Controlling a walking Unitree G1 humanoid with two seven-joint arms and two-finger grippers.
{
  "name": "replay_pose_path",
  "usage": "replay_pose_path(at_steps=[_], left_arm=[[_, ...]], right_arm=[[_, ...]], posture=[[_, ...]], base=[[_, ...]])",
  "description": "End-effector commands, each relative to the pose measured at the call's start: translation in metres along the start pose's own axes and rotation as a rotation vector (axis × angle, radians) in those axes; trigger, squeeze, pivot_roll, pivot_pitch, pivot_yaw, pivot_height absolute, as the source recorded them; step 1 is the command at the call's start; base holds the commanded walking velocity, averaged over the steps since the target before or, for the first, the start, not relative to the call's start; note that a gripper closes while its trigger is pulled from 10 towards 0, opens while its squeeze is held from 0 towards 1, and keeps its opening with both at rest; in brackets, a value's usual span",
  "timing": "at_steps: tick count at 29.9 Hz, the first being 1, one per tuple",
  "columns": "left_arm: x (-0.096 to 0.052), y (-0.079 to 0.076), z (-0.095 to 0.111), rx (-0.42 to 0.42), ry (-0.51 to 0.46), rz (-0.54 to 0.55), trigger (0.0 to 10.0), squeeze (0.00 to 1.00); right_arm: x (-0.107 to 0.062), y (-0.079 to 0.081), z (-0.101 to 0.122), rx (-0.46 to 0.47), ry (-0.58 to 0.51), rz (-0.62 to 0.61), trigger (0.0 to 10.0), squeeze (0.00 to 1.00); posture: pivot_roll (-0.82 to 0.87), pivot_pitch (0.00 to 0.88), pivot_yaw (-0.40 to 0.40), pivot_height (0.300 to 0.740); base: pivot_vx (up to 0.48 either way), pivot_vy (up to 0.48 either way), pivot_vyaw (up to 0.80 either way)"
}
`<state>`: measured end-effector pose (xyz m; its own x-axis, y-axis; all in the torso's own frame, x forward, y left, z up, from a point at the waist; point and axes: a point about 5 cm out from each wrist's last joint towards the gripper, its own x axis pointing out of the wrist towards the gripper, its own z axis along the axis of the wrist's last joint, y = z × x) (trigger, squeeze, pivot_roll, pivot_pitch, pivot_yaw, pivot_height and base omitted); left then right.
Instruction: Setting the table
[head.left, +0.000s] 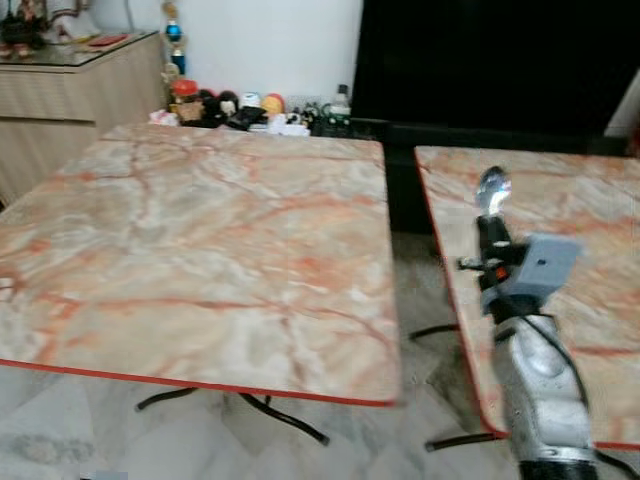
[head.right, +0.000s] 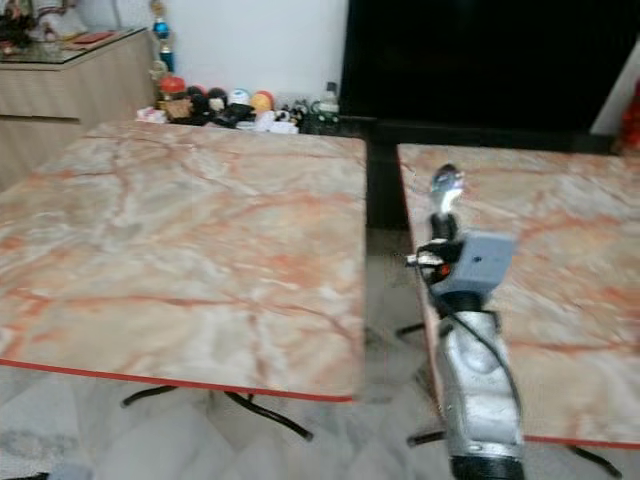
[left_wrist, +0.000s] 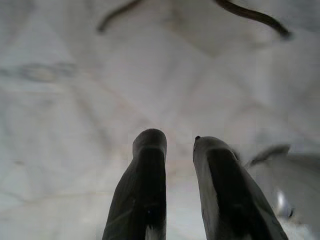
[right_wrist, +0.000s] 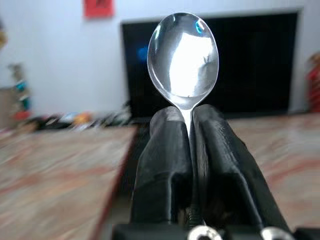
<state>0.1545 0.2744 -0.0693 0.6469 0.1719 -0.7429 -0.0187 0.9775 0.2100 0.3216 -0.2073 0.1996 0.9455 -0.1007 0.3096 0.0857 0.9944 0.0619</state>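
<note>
Meanwhile the right gripper (right_wrist: 191, 125) had its jaws clamped on a spoon (right_wrist: 183, 60), bowl upward, above the right worktop's (head.left: 590, 230) edge; the left gripper's (left_wrist: 179, 145) jaws stood narrowly apart over the floor (left_wrist: 75, 100).

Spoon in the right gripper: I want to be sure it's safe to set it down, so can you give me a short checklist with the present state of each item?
1. Grip: right gripper shut on the spoon at its neck. Ok.
2. Spoon pose: bowl points up and away from the fingers, only slightly above level. Ok.
3. Position: gripper is over the near edge of the right table, beside the gap between tables. Ok.
4. Landing spot: left table shows bare marble. Ok.
5. Left gripper: fingers apart, pointing at the floor, holding nothing. Ok.
6. Placemat or plate to align with: none in view.
</note>
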Motion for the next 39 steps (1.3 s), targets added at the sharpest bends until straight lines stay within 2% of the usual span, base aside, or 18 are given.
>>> replay_pose_path(at_steps=[1,8,25,39], left_arm=[[-0.002,0.008,-0.003,-0.002,0.009,0.023,10.0,0.0],[-0.003,0.005,-0.006,-0.013,0.015,0.025,10.0,0.0],[-0.002,0.006,-0.004,-0.005,0.012,0.023,10.0,0.0],[-0.002,0.007,-0.004,-0.004,0.012,0.022,10.0,0.0]], right_arm=[[0.004,0.013,0.008,0.02,-0.033,0.043,10.0,0.0],[0.006,0.017,0.008,0.01,-0.039,0.054,10.0,0.0],[0.007,0.01,0.012,0.002,-0.057,0.013,10.0,0.0],[0.007,-0.006,0.008,-0.036,-0.039,-0.054,10.0,0.0]], posture=[[0.1,0.0,-0.025,0.74],[0.1,0.0,-0.025,0.74],[0.09,0.0,-0.017,0.74],[0.09,0.0,-0.018,0.74]], base=[[0.0,-0.48,0.0],[0.0,-0.48,0.0],[0.0,-0.48,0.0],[0.0,-0.446,0.0]])
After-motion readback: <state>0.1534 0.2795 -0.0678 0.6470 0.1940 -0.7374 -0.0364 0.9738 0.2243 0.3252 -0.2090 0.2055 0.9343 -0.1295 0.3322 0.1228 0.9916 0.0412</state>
